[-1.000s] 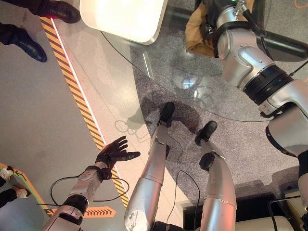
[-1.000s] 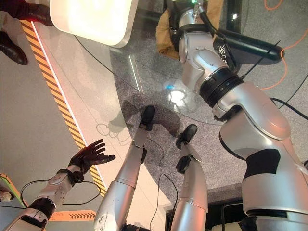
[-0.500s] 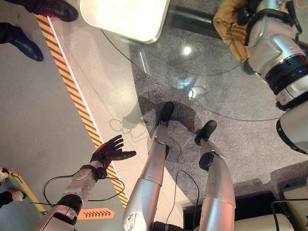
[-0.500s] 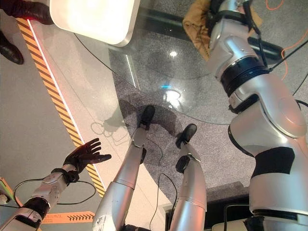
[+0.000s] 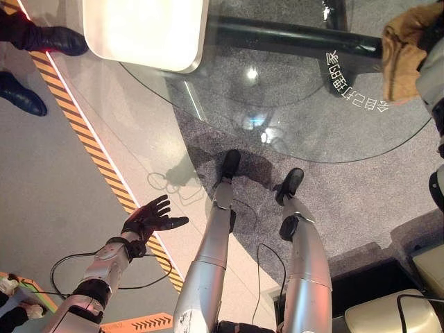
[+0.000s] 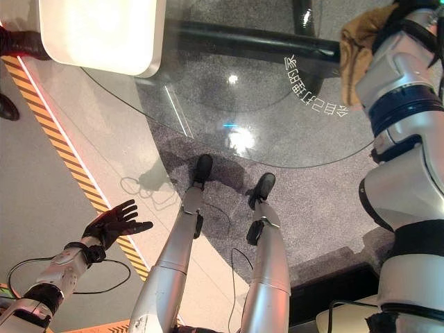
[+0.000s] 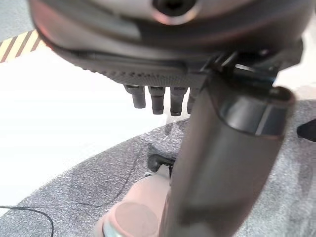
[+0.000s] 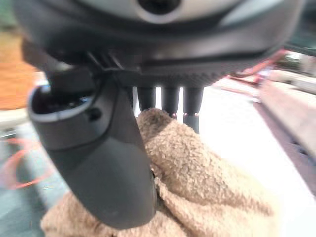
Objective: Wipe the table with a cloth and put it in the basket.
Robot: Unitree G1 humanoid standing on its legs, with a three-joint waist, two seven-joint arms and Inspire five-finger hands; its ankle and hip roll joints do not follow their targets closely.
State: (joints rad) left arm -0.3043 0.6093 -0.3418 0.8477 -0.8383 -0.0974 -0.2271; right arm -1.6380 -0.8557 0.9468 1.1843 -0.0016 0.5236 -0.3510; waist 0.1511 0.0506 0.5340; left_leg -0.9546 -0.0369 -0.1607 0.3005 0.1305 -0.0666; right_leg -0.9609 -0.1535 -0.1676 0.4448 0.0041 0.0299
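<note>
A tan fluffy cloth [image 5: 404, 48] lies bunched on the round glass table [image 5: 222, 97] near its far right edge. My right hand [image 8: 98, 163] is on the cloth [image 8: 207, 187]; its thumb digs into the pile, and the cloth is gathered between thumb and fingers [image 8: 170, 106]. A white container with rounded corners [image 5: 142, 31] stands on the table's far left. My left hand [image 5: 149, 218] hangs open low at the left beside the table, over the floor, holding nothing; its fingers [image 7: 158, 101] are straight.
A person's dark shoes [image 5: 55, 39] stand on the floor at the upper left. Orange-and-black striped tape [image 5: 97, 149] runs along the floor beside the table. A dark table base [image 5: 291, 35] shows through the glass. A pale rounded object [image 5: 388, 316] sits at the lower right.
My right hand has slid the cloth across the glass to the right, away from the white container. The camera has shifted too. The left hand stays open at the lower left.
</note>
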